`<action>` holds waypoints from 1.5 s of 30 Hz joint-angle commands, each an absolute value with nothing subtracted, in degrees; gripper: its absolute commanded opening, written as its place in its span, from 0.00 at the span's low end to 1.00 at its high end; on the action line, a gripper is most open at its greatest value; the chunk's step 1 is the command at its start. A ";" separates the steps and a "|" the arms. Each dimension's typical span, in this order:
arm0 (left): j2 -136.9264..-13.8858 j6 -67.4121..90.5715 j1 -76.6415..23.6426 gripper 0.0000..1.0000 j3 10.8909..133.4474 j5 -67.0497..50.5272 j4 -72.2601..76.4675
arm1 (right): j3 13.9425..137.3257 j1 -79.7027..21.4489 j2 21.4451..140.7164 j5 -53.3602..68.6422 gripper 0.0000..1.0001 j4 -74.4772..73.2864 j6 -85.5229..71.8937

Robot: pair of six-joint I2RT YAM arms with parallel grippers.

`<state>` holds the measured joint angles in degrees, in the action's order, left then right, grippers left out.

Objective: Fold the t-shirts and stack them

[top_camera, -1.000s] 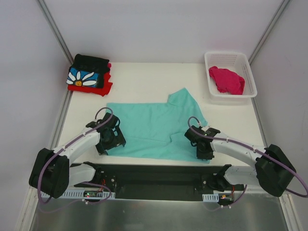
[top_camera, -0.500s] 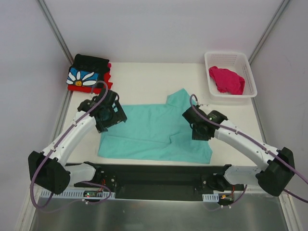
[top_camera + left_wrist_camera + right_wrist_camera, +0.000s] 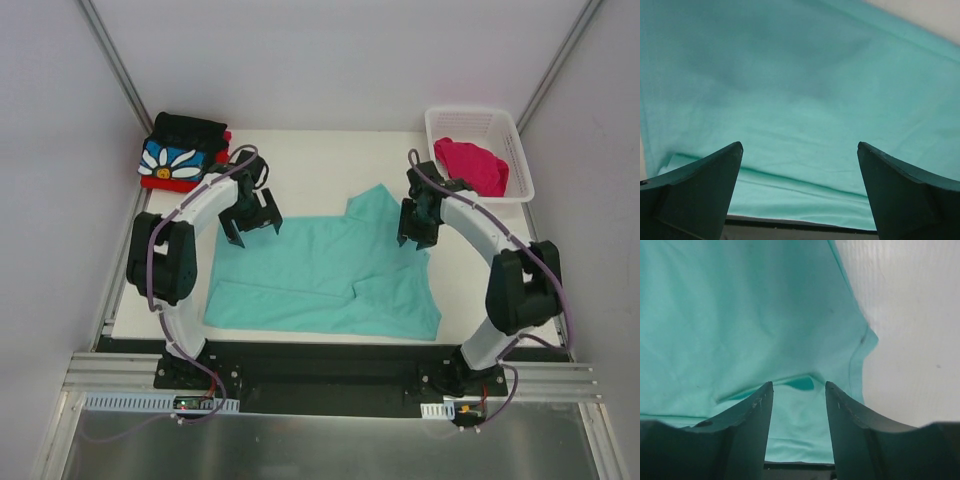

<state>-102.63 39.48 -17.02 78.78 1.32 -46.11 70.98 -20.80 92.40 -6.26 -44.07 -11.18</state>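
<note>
The mint-teal t-shirt point(image 3: 310, 270) lies spread flat on the table, a sleeve pointing to the far right. My left gripper point(image 3: 252, 228) hangs over its far left edge, jaws wide open and empty; the left wrist view shows only teal cloth point(image 3: 800, 90) under the gripper point(image 3: 800, 150). My right gripper point(image 3: 416, 240) is over the far right sleeve, jaws open, with teal cloth point(image 3: 740, 315) under the gripper point(image 3: 799, 385). The black daisy t-shirt point(image 3: 180, 152) lies folded on the red one point(image 3: 165, 183) at the back left. The magenta-pink t-shirt point(image 3: 472, 166) lies crumpled in the basket.
The white lattice basket point(image 3: 520, 150) stands at the back right corner. Grey walls close in the table on both sides and behind. The black arm-base rail point(image 3: 320, 365) runs along the near edge.
Both grippers have moved from the shirt's near edge to its far edge. The shirt's near left corner has shifted left since the earliest frame.
</note>
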 commanded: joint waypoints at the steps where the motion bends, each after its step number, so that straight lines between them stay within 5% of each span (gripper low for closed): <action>1: -107.57 35.24 -14.86 0.99 86.56 -4.66 -45.00 | 81.81 -16.61 100.53 10.88 0.53 -41.39 -2.12; 11: -109.16 32.78 -13.89 0.99 90.35 -4.66 -45.00 | 92.80 -11.26 111.96 30.65 0.63 -36.48 6.85; 30: -107.23 28.48 -13.27 0.99 91.41 -5.01 -42.19 | 129.54 -10.63 137.72 20.75 0.61 -45.25 20.29; 45: -106.61 29.53 -13.36 0.99 90.79 -8.35 -40.78 | 128.59 -10.98 138.08 12.92 0.63 -40.97 22.23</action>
<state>-109.49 29.95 -13.78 90.30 -7.22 -41.21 128.20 -10.61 139.57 16.51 -43.77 20.62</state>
